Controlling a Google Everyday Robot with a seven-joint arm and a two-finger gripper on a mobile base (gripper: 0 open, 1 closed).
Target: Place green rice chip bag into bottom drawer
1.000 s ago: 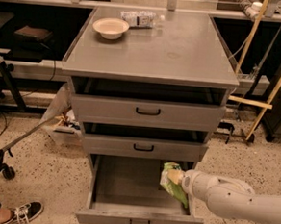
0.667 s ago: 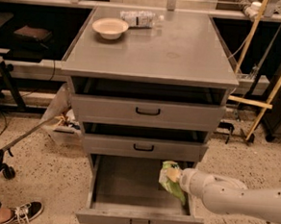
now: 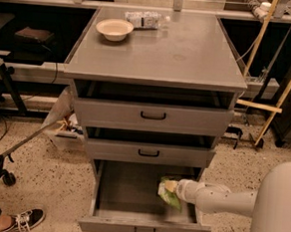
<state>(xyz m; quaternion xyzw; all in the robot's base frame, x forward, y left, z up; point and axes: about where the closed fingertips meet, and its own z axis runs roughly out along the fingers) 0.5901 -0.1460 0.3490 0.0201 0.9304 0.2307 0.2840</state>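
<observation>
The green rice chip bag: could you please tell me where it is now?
In the camera view the green rice chip bag is low right, within the open bottom drawer near its right wall, at the pincer.

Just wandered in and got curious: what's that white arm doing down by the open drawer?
The robot's white arm reaches in from the right, its gripper at the green rice chip bag, in the right side of the open bottom drawer. A bowl and a water bottle sit on the cabinet top.
</observation>
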